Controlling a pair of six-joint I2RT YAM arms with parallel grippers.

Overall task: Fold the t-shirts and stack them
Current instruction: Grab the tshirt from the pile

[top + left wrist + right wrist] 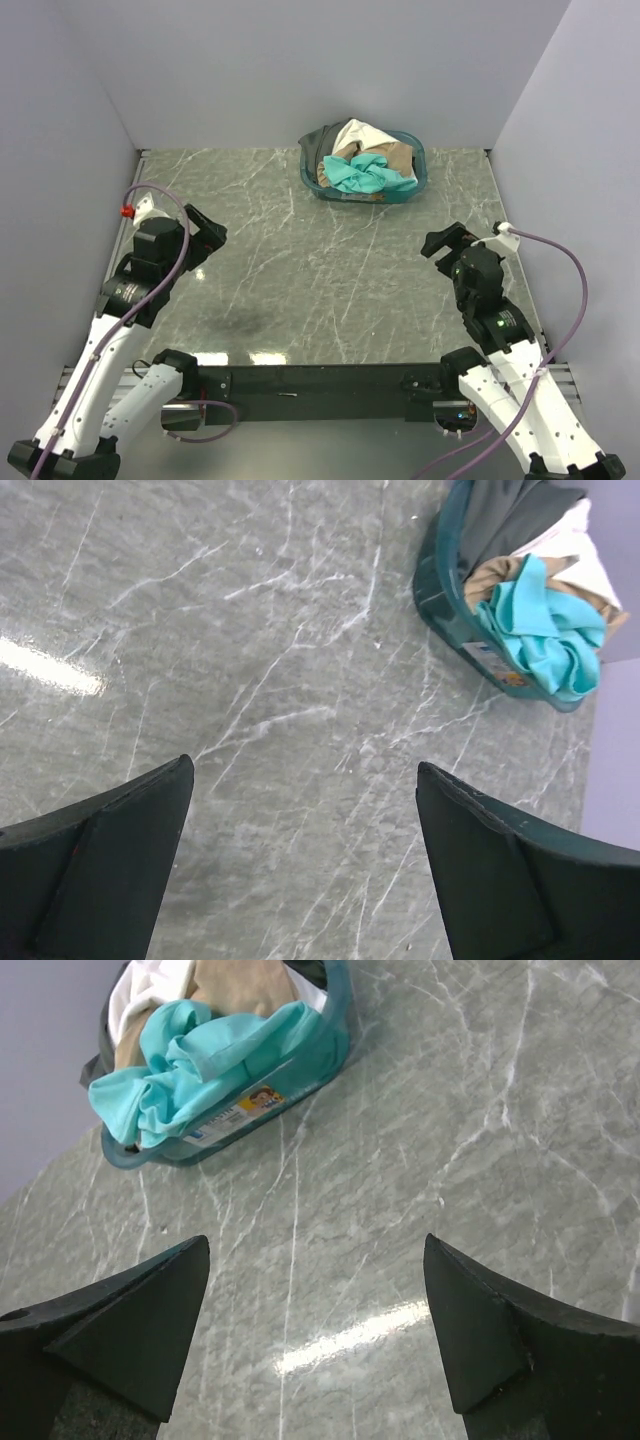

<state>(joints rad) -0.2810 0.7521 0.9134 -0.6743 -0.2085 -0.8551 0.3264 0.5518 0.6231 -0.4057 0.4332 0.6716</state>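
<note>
The shirts (pixel 366 160) lie bunched in the basket (pixel 345 196) at 12 o'clock. The left claw (pixel 208 234) at 9 o'clock and the right claw (pixel 446 241) at 3 o'clock are both open.

Top view first: perched high above and behind the left arm (pixel 105 345) and right arm (pixel 490 300), tipped down toward the far wall (pixel 300 70), standing well back, taking in the whole bench (pixel 300 260). Now the left wrist: low, close over the marble, peering out between its own 2 jaws, aimed far-right. Right wrist: equally low and close, between 2 jaws, aimed far-left. Common to all 3: the basket (pixel 340 196) of t-shirts (pixel 365 165) and the bare bench before it.
</note>
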